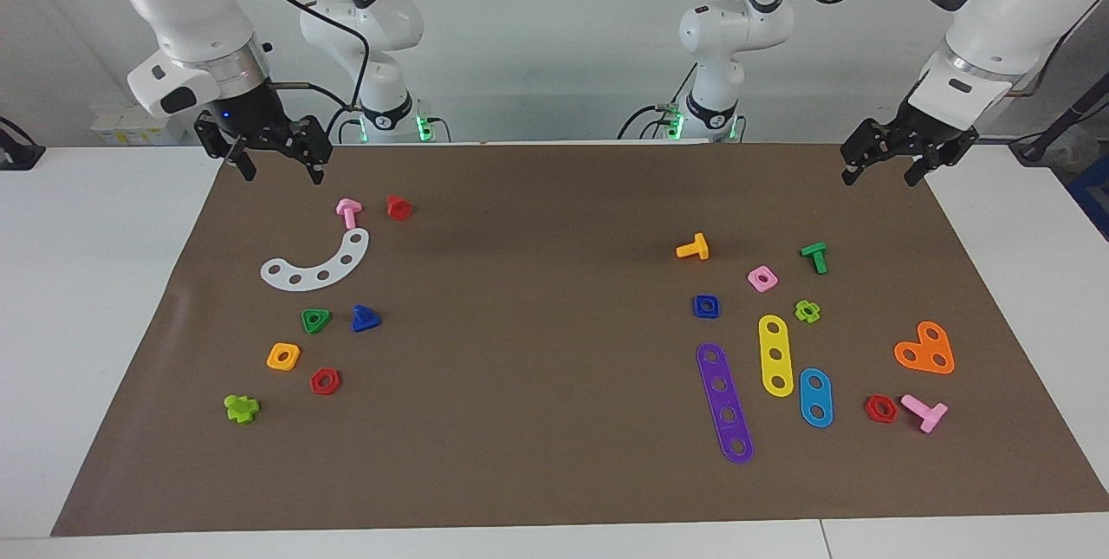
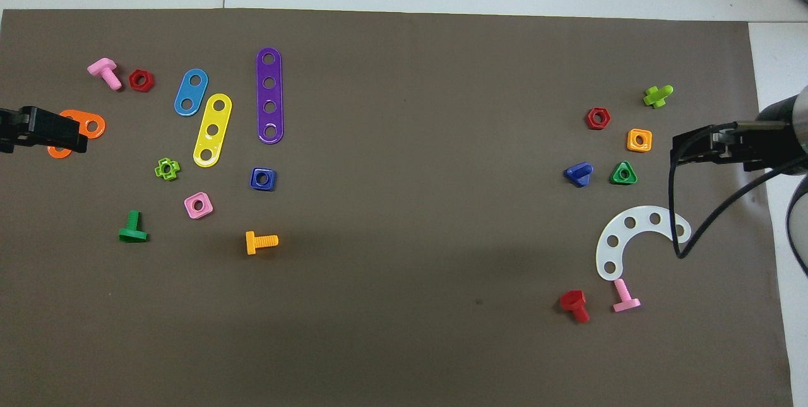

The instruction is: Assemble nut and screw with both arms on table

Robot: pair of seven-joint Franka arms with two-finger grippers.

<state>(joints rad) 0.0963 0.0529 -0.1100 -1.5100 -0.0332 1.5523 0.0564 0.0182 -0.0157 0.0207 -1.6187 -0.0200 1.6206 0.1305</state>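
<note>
- While both arms hang raised over the left and right sides of the brown mat (image 1: 554, 455), neither task piece is touched; both lie flat on the tabletop (image 1: 104, 299), well apart from each other.
- Left tool (image 1: 877, 165): up in the air over the middle of the mat's side at the left arm's end, fingers spread, holding nothing.
- Right tool (image 1: 277, 165): up over the middle of the mat's side at the right arm's end, fingers spread, holding nothing.
- Dark-blue square nut (image 1: 706, 306): at the left arm's end, between the orange bolt (image 1: 693, 248) and the purple four-hole strip (image 1: 724, 402), hole facing up. Likely pick for the left tool.
- Dark-blue triangular-head screw (image 1: 365, 318): at the right arm's end, just beside the green triangular nut (image 1: 315, 320), farther from the robots than the white curved strip (image 1: 316, 264). Overhead, its stub shaft appears to point toward the green nut and the right arm's side (image 2: 579, 174).
- Judgement: each piece sits on its own arm's side; the right tool should close across the screw's head, leaving the shaft free.
</note>
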